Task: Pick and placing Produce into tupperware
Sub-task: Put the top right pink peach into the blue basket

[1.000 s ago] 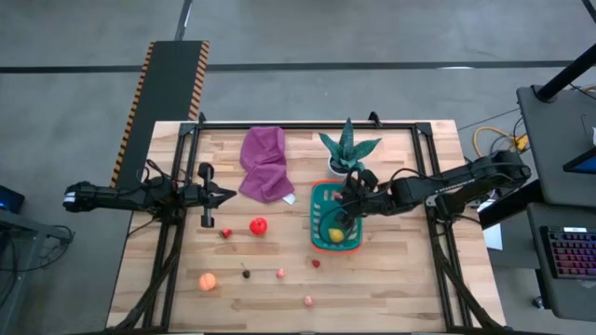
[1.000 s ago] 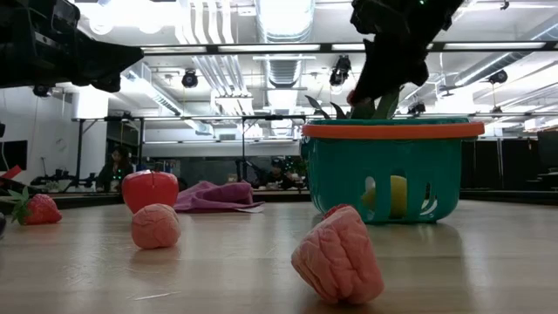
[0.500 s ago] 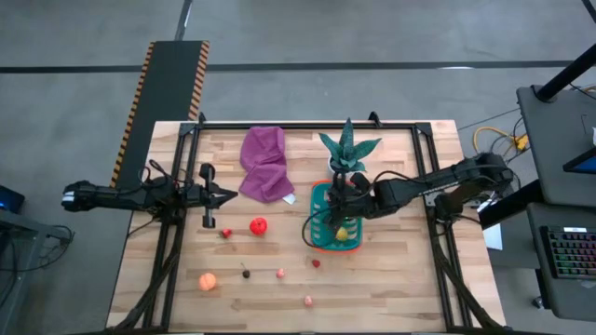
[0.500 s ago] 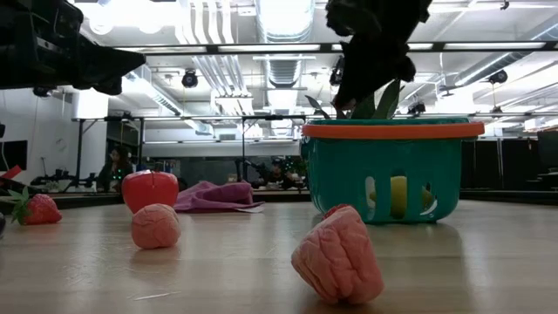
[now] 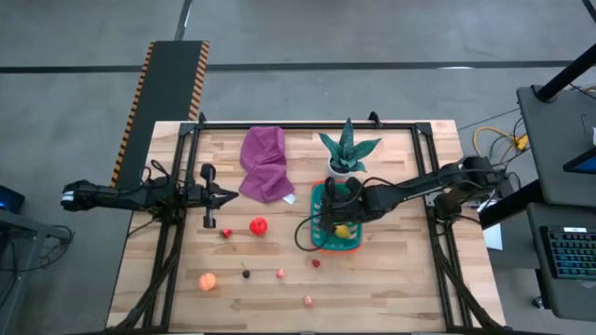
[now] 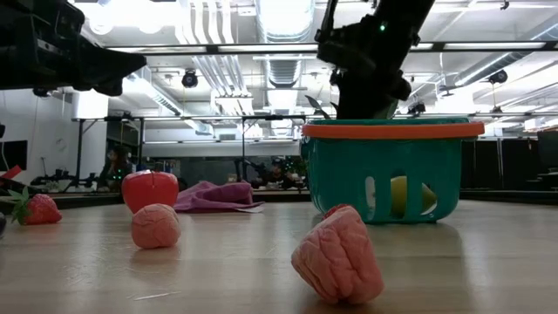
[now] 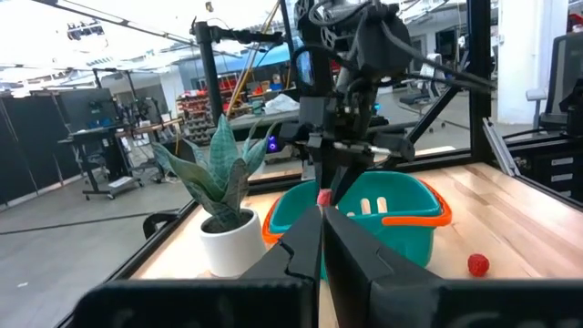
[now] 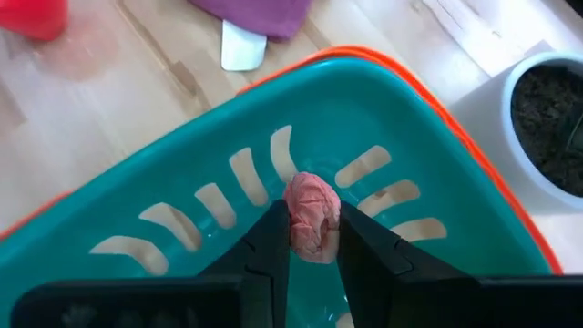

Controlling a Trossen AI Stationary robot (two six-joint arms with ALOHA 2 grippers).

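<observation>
Above the rectangular teal plastic basket with slotted walls and an orange rim (image 5: 322, 244), the right gripper (image 8: 314, 239) hangs with its jaws closed narrowly on a small crinkled pink produce piece (image 8: 312, 215). The right wrist view shows this piece pinched between the two dark fingers (image 8: 264, 246), inside the rim line and clear of the basket wall. In the low view the right gripper (image 6: 366, 74) sits just over the rim. The basket stands on the wooden bench (image 5: 391, 279), right of centre, and a yellow lemon (image 5: 343, 232) lies inside it, visible through a wall slot in the low view.

The left gripper (image 5: 226, 195) waits over the left part of the bench, its jaws fully shut and holding nothing; in the left wrist view its fingers (image 7: 305, 246) meet with no gap.

Remaining produce on the bench, all outside the basket:
- a round red fruit (image 5: 258, 224) left of the basket;
- a small red strawberry-like piece (image 5: 225, 234) beside it;
- an orange ball (image 5: 207, 281) near the front left;
- a tiny dark piece (image 5: 246, 274) and a small pink piece (image 5: 280, 273) close together;
- a small red piece (image 5: 316, 263) just in front of the basket;
- a pink piece (image 5: 308, 301) near the front edge.

A crumpled purple cloth (image 5: 264, 164) lies at the rear of the bench. A green spiky plant in a white pot (image 5: 346, 154) stands just behind the basket.
</observation>
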